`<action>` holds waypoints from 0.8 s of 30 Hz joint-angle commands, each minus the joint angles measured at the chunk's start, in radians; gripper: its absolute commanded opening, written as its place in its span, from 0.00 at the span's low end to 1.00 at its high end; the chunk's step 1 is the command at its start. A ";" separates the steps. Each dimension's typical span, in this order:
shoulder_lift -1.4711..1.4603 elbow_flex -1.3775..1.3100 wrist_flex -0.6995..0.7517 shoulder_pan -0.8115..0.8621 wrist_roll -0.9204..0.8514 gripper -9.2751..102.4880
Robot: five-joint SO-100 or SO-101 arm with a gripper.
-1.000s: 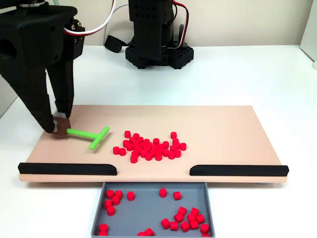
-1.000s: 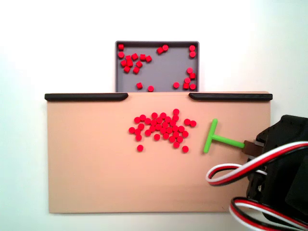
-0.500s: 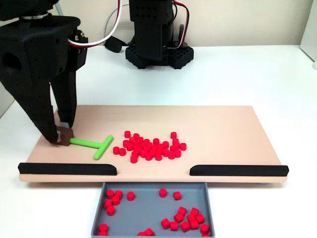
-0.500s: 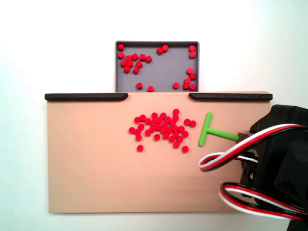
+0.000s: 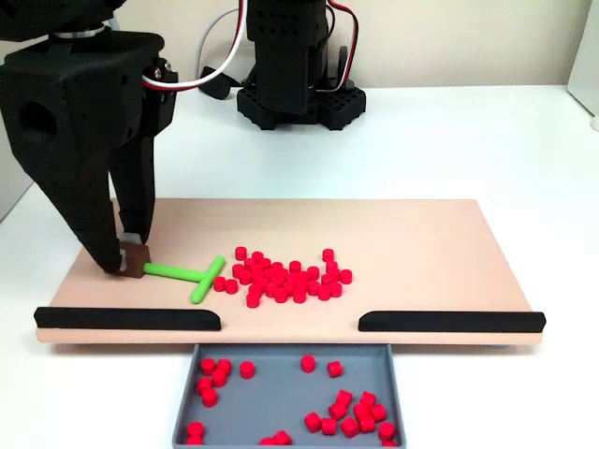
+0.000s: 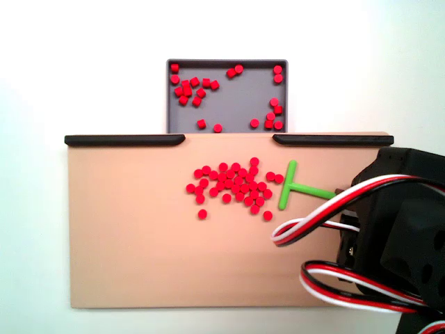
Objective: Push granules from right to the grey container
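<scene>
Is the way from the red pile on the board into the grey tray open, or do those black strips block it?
Open, as far as the frames show. The granules lie opposite the gap between the left black strip and the right black strip, and the grey container sits right behind that gap. Pellets pushed sideways would meet a strip.

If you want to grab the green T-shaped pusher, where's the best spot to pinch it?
Probably the end of its long stem, from above, where the gripper pinches the green T-shaped pusher now. The stem is thin and ends in a brown block, and this leaves the crossbar free beside the granules.
</scene>
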 commanded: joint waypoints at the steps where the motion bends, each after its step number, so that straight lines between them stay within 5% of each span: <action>1: 0.017 -0.038 0.002 -0.012 -0.281 0.08; 24: 0.021 -0.051 0.002 -0.040 -0.100 0.08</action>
